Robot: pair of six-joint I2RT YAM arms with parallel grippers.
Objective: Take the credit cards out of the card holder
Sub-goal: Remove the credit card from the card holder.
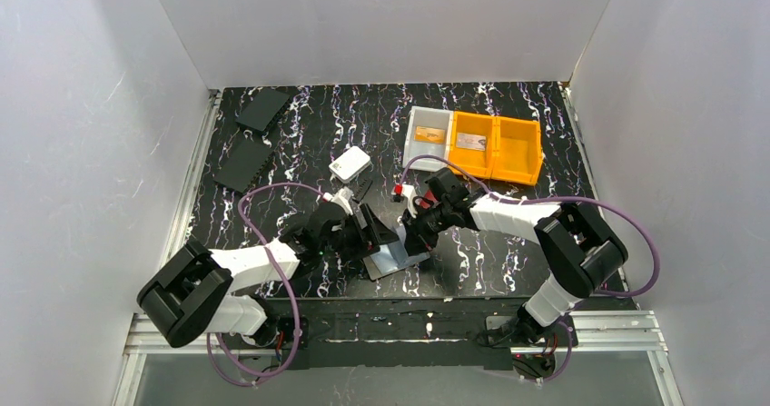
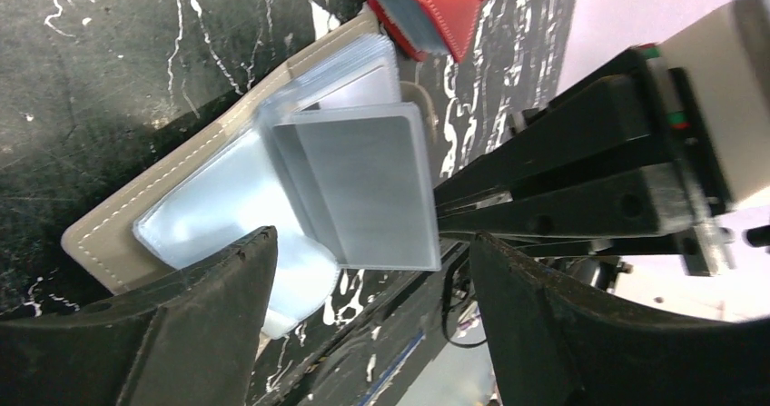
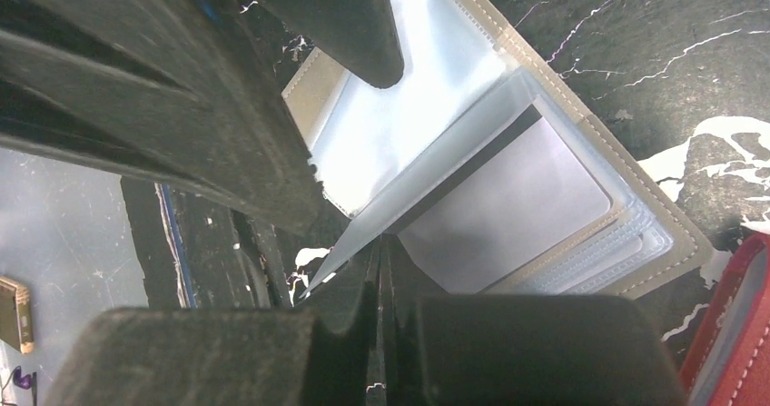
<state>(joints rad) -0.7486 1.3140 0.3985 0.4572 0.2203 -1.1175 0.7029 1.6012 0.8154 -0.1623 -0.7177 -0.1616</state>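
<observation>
The grey-taupe card holder lies open on the mat between the two grippers, its clear sleeves fanned out. My right gripper is shut on the edge of one clear sleeve and holds it lifted off the stack. A dark strip runs under that sleeve; whether it is a card I cannot tell. My left gripper stands open just before the sleeve's free edge, gripping nothing. An orange-brown credit card lies in the grey bin and a silvery one in the orange bin.
A red wallet lies right behind the card holder. A white box sits further back. The grey bin and two orange bins stand at the back right. Two black panels lie at the back left.
</observation>
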